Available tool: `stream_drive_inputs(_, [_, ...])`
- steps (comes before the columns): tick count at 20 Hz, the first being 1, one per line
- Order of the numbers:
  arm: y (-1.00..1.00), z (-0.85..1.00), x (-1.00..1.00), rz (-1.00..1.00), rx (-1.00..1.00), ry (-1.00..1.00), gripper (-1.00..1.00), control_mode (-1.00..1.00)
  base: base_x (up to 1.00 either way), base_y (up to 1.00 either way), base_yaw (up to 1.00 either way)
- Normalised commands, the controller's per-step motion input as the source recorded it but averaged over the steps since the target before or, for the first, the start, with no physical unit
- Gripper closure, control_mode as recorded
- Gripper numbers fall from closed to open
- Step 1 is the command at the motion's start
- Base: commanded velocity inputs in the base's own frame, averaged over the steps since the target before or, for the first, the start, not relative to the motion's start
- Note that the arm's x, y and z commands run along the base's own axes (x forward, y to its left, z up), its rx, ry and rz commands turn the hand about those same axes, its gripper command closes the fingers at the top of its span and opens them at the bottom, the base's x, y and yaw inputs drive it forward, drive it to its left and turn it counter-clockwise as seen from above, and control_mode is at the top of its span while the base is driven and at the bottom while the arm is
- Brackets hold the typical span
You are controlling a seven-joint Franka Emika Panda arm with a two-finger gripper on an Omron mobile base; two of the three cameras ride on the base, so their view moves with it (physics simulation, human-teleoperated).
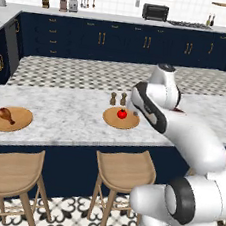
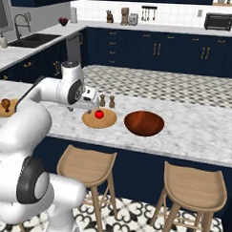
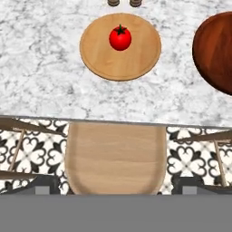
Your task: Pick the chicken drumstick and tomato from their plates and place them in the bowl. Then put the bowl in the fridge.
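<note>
The tomato (image 1: 122, 113) (image 2: 99, 114) (image 3: 120, 38) rests on a wooden plate (image 1: 113, 121) (image 2: 91, 120) (image 3: 113, 63) at the middle of the marble island. To its right stands the reddish-brown bowl (image 2: 144, 124) (image 3: 217, 50), with nothing in it. Far left, the chicken drumstick (image 1: 5, 115) (image 2: 4, 103) lies on the second plate (image 1: 18, 122) (image 2: 0, 113). My gripper (image 2: 91, 107) (image 3: 115, 185) hangs open above the island's front edge, short of the tomato plate, fingertips (image 3: 45, 183) wide apart and holding nothing. The fridge is out of view.
Two small shakers (image 1: 118, 99) (image 2: 106, 100) stand just behind the tomato plate. Wooden stools (image 1: 125, 169) (image 2: 89, 167) (image 3: 115, 156) line the island's near side. A sink (image 2: 33, 38) sits on the far left counter.
</note>
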Motion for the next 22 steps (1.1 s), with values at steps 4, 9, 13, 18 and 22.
stream_drive_inputs(4, [-0.06, -0.13, 1.0, 0.0, 0.0, 0.04, -1.0, -1.0, 0.0, 0.0, 0.0])
stream_drive_inputs(9, [0.0, -0.22, 0.99, 0.0, 0.0, 0.16, -1.0, -1.0, 0.0, 0.0, 0.0])
stream_drive_inputs(13, [0.06, -0.5, 0.51, 0.03, -0.02, 0.18, -1.0, -1.0, 0.0, 0.0, 0.0])
stream_drive_inputs(18, [0.0, -0.57, 0.43, 0.03, -0.05, 0.1, -1.0, -1.0, 0.0, 0.0, 0.0])
stream_drive_inputs(22, [0.0, -0.42, 0.5, 0.02, -0.03, 0.05, -1.0, -1.0, 0.0, 0.0, 0.0])
